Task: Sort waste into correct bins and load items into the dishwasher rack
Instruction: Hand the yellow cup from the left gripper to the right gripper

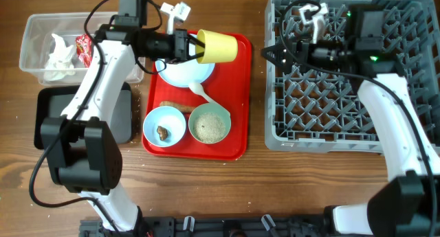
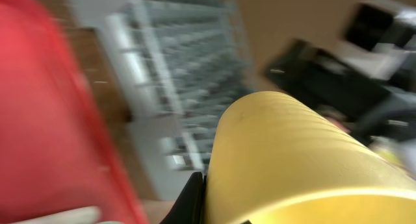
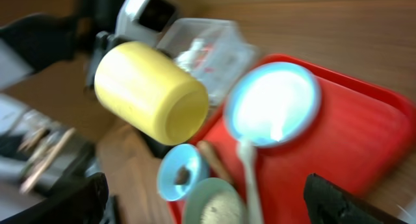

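Yellow cup [image 1: 218, 47] lies on its side, clear of the red tray [image 1: 234, 120] and over its far edge, base pointing toward the dishwasher rack [image 1: 330, 127]. The left gripper [image 1: 188, 46] pinches the cup at its rim, jaws pressed on the wall.

Just below the cup, on the tray:
- pale blue plate [image 1: 180, 73], with the white spoon [image 1: 199, 91] resting at its near edge
- bowl [image 1: 152, 119] holding a brown lump [image 1: 163, 132]
- bowl [image 1: 221, 112] holding rice [image 1: 209, 128]
- orange-brown food piece [image 1: 172, 106], between the plate and the bowls

The right gripper [image 1: 270, 53] hovers at the rack's left edge, jaws spread wide and holding nothing.

The clear tub [image 1: 31, 38] holds the napkin [image 1: 60, 58] and the red wrapper [image 1: 84, 48]. The black tray [image 1: 48, 120] sits beside it.
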`<move>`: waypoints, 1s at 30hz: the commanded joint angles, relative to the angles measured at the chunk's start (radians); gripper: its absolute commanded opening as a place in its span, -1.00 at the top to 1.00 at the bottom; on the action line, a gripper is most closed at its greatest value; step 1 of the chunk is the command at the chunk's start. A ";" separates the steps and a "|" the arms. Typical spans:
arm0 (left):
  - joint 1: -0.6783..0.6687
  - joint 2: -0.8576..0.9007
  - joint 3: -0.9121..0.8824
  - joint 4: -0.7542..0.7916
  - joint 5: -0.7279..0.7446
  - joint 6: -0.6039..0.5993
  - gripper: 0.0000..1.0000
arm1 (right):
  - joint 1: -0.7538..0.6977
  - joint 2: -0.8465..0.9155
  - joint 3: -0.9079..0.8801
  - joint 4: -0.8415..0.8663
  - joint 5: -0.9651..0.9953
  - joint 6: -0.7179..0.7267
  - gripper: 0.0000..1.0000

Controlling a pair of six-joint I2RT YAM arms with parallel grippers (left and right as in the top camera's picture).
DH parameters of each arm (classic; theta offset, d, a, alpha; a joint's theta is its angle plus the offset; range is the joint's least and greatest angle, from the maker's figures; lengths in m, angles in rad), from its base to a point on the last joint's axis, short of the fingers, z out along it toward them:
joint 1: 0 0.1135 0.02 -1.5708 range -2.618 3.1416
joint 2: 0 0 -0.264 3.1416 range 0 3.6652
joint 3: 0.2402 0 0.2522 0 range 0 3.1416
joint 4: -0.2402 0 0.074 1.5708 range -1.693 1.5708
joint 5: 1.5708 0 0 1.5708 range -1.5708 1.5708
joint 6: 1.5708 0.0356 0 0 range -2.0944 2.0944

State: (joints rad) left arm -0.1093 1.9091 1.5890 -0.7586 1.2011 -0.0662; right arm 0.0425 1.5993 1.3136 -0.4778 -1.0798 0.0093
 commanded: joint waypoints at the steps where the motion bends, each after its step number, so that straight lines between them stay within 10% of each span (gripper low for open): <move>1: -0.016 -0.010 0.008 0.001 0.278 -0.010 0.92 | 0.031 0.066 0.019 0.097 -0.319 -0.069 -0.94; 9: -0.096 -0.010 0.008 0.011 0.266 -0.010 0.92 | 0.128 0.101 0.019 0.225 -0.385 -0.058 -0.84; 21: -0.111 -0.010 0.008 0.022 0.261 -0.010 0.85 | 0.150 0.101 0.019 0.259 -0.381 -0.050 -0.08; 26: -0.111 -0.010 0.008 0.020 0.214 -0.010 0.08 | 0.130 0.101 0.020 0.269 -0.327 -0.001 0.00; 30: -0.110 -0.010 0.008 0.021 0.167 -0.010 -0.09 | 0.061 0.100 0.020 0.267 -0.327 0.027 0.08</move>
State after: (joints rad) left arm -0.2188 1.9091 1.5890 -0.7403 1.4147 -0.0811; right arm 0.1585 1.6894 1.3140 -0.2153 -1.4052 0.0071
